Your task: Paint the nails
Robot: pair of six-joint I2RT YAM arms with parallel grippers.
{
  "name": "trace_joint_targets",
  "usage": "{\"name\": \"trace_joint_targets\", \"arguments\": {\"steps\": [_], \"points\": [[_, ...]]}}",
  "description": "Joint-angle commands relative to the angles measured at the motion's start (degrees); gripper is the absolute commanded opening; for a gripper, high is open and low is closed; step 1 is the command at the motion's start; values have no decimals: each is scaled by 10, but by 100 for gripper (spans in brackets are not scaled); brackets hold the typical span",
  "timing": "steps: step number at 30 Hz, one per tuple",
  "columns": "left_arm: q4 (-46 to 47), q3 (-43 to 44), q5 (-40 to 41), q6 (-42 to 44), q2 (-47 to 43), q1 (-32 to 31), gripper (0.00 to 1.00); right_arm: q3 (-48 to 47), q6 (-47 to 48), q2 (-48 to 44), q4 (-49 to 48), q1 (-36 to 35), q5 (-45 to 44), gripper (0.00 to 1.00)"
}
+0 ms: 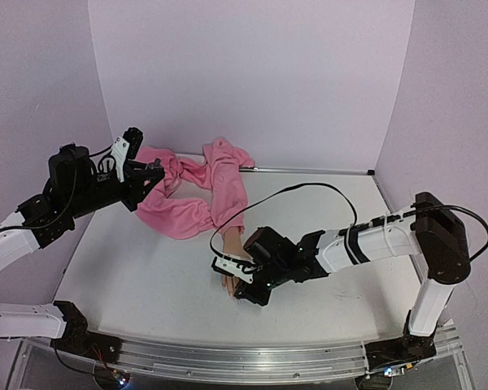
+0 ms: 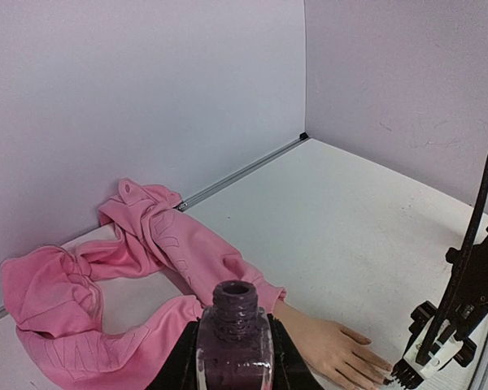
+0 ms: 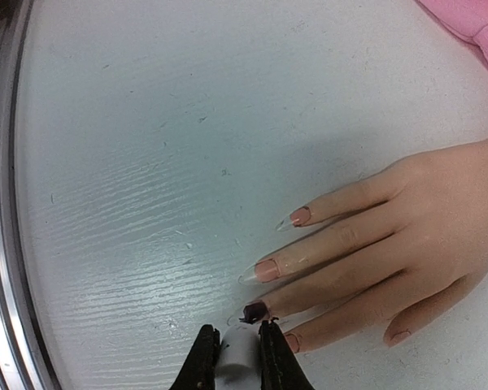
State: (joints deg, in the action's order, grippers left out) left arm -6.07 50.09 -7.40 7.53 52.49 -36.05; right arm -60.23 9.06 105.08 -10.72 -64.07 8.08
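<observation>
The right end effector (image 3: 237, 361) is clamped on the white handle of the brush (image 3: 241, 351). Its tip is directly ahead of the fingers, at the one dark nail (image 3: 254, 310). The dark bristles and the dark polish merge together, so I cannot tell if they really touch.

The main danger is smearing. The other nails (image 3: 267, 268) are unpainted and lie very close on both sides of the brush tip, with skin just behind them. A small sideways slip could put polish on the finger or on the white tabletop (image 3: 146, 162). Too much downward pressure could also push the mannequin hand (image 3: 423, 236), because nothing visible fixes it; it lies flat in front of this end effector, fingertips toward it.

Farther away, beyond the wrist, the pink sleeve (image 1: 199, 195) lies in loose folds and does not stand in the way. A black cable (image 1: 309, 188) arches above the right arm, and I think it could drag if the arm turns much.

The left end effector (image 2: 233, 361) is well apart, beyond the sleeve, closed around the open bottle (image 2: 233, 325), which stands upright. If it tilts, the polish may spill on the cloth below it.
</observation>
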Motion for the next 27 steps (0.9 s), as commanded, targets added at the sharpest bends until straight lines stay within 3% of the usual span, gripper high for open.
{"name": "trace_joint_targets", "arguments": {"steps": [1,27], "points": [[29,6,-2,1,-10,1,0,0,3,11,16,-4,3,0],[29,5,-2,-1,-9,1,0,16,8,-15,12,-14,-16,0]]}}
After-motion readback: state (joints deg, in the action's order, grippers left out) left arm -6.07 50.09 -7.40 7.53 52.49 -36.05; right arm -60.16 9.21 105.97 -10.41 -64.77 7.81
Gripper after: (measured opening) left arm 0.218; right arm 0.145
